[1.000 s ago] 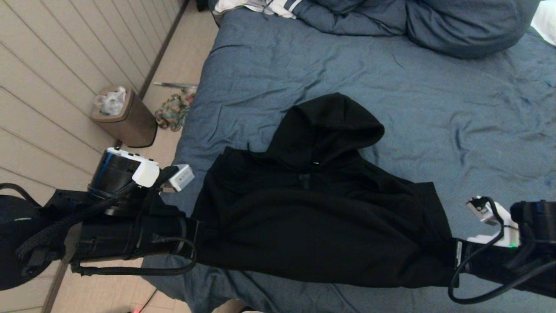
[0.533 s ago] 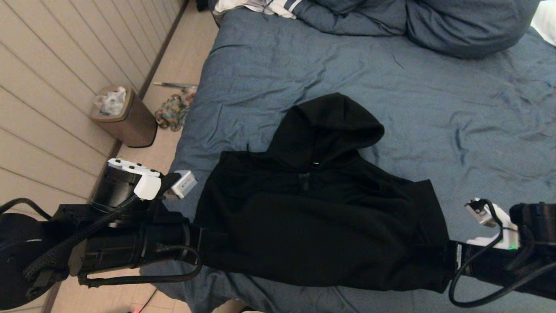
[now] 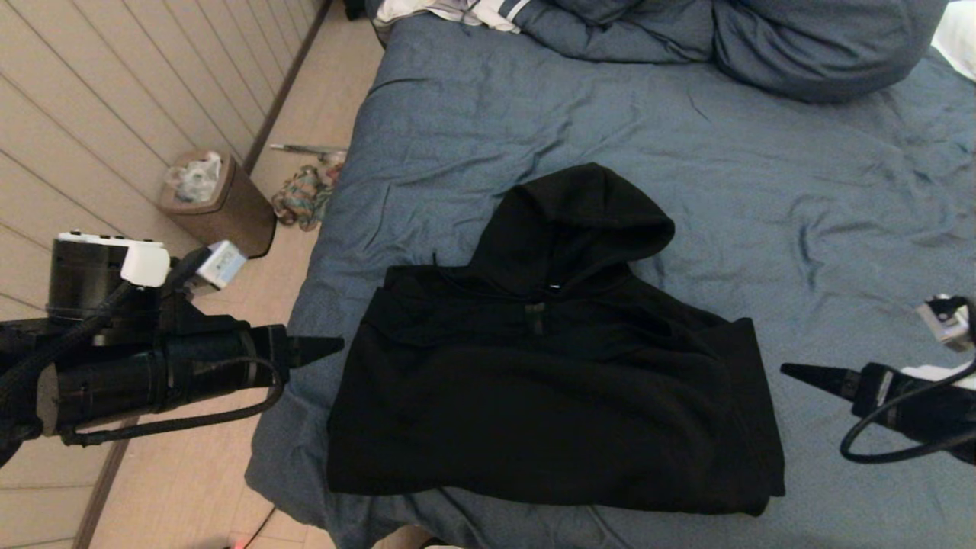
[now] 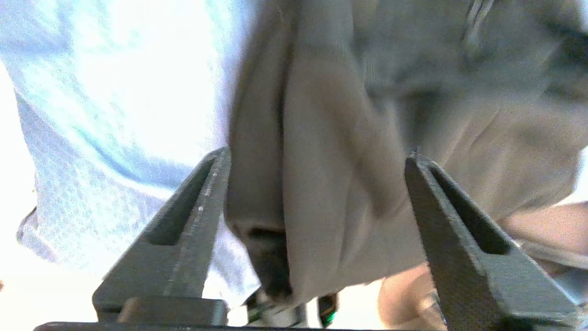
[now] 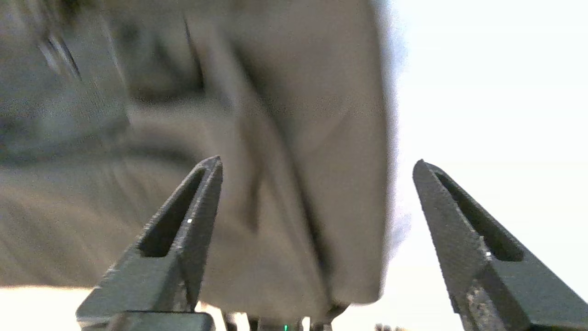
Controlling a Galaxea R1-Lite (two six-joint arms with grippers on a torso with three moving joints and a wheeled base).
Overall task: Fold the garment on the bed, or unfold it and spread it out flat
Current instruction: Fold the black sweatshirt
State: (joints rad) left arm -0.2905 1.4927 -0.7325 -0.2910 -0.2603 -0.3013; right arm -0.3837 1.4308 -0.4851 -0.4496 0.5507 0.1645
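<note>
Closest to the robot, the garment point(image 3: 549, 389) lay on the near part of the bed point(image 3: 762, 191), folded into a rough black rectangle with its lower edge running along the near edge of the duvet. Nothing was gripping it.

The left end effector point(image 3: 324, 348) sat just off the garment's left edge, out over the side of the bed, pointing in at the fabric but apart from it. In the left wrist view its two fingers point(image 4: 183, 239) stood wide apart with nothing pinched between them, just the sweatshirt's folded edge beyond them.

Same deal on the other side: the right end effector point(image 3: 797, 372) hung just beside the garment's right edge, above the duvet, tip aimed at the cloth and not touching. The right wrist view showed its fingers point(image 5: 179, 243) spread wide too, empty, with the garment's side edge lying past them.

Going farther up the bed, the hood point(image 3: 579, 213) stuck out from the top of the folded body, flat on the wrinkled blue cover. Beyond that were the blue pillows point(image 3: 801, 46) at the head of the bed, and a white striped cloth point(image 3: 465, 11) near the far left corner.

Off on the floor to the left were a brown trash bin point(image 3: 221, 206) by the wall and a colorful bundle point(image 3: 305, 194) next to the bed.
</note>
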